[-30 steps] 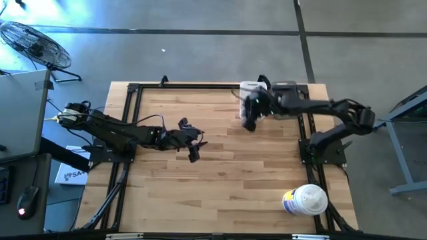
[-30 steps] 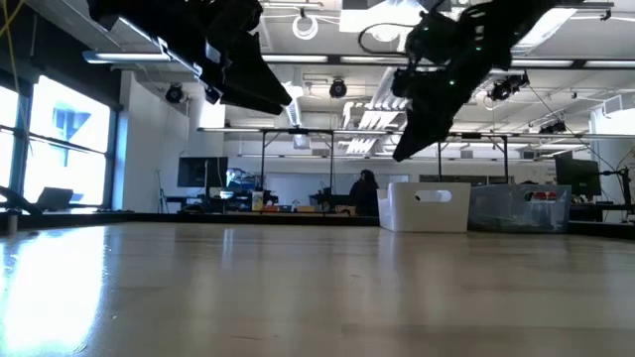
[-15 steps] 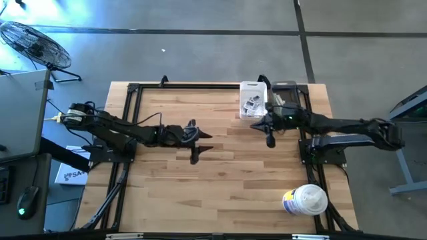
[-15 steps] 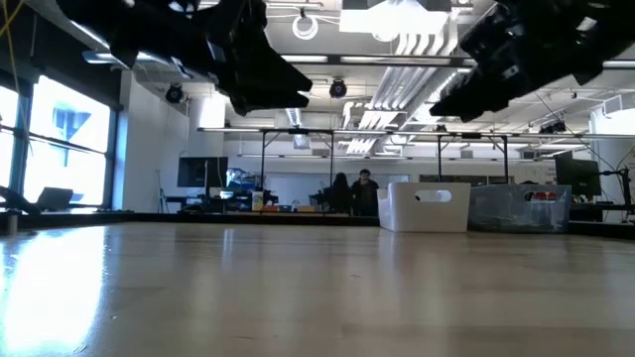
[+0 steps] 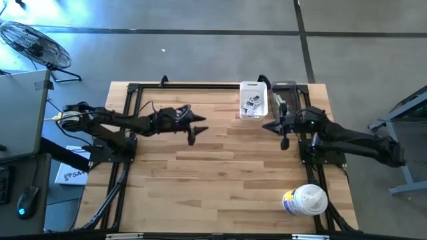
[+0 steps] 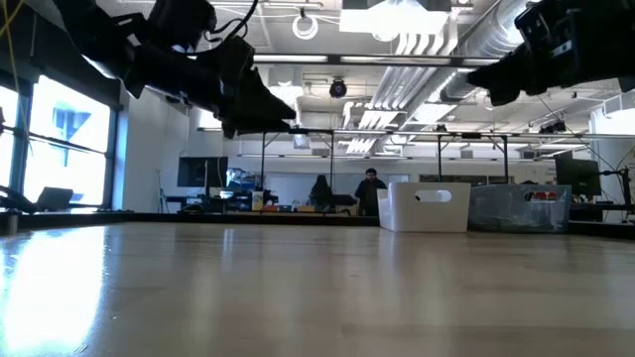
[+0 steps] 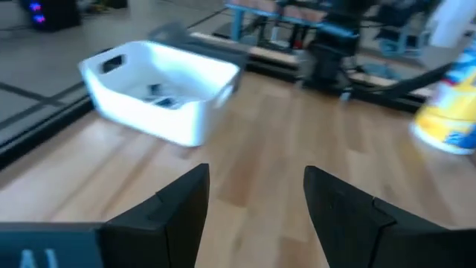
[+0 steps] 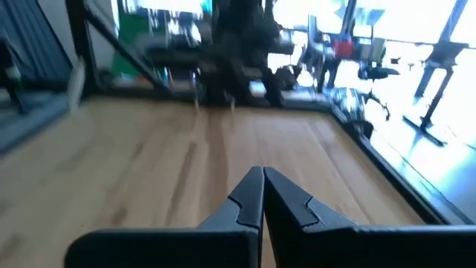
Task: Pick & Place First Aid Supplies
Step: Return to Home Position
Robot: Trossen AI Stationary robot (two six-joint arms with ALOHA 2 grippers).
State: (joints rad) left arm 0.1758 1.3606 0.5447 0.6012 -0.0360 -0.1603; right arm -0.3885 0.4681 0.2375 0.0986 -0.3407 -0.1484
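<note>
High view: pinched right end effector [image 5: 285, 143] now clear of white bin [image 5: 254, 84]; wide left end effector [image 5: 195, 134] farther back.

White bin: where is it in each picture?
High view: the white bin sits at the table's far edge, right of the middle.
Low view: the white bin stands far back, right of the middle.
Left wrist view: the white bin is on the wood, beyond the left gripper.
Right wrist view: not in it.
Shared landmark: the wooden table, seen in all four views.
</note>
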